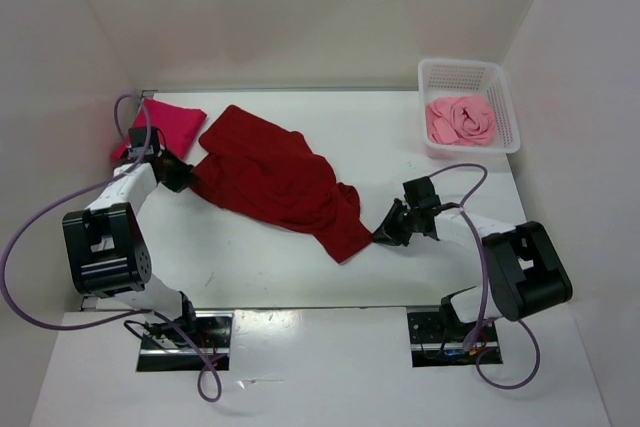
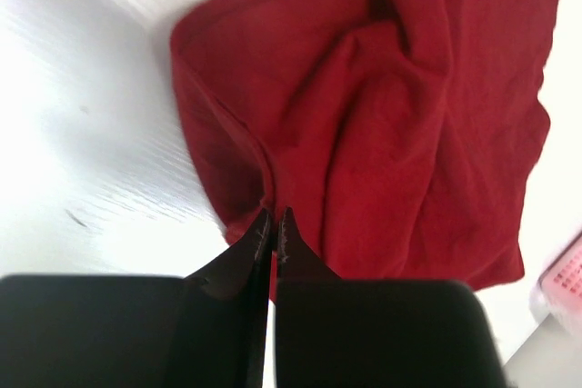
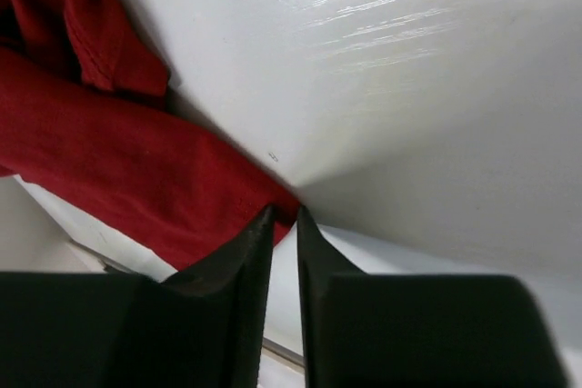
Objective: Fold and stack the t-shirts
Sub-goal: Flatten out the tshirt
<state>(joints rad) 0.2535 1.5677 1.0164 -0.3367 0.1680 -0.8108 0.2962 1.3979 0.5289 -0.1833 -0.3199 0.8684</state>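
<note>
The left arm (image 1: 128, 192) reaches forward from its base with the wrist turned inward. The left fingers (image 2: 262, 235) are pressed tight together, no gap at all, and a fold of the dark crimson shirt (image 2: 391, 115) is pinched right at their tips. Across the way, the right arm (image 1: 470, 232) sits folded low, forearm stretched inward, wrist dipped. The right fingers (image 3: 257, 243) show only a narrow slit between them, the shirt's corner just ahead of the tips. Gripped or merely touching, can't tell.

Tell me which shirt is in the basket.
The light pink cloth shirt, in the white plastic mesh basket; the dark crimson shirt and bright magenta shirt lie outside it.
</note>
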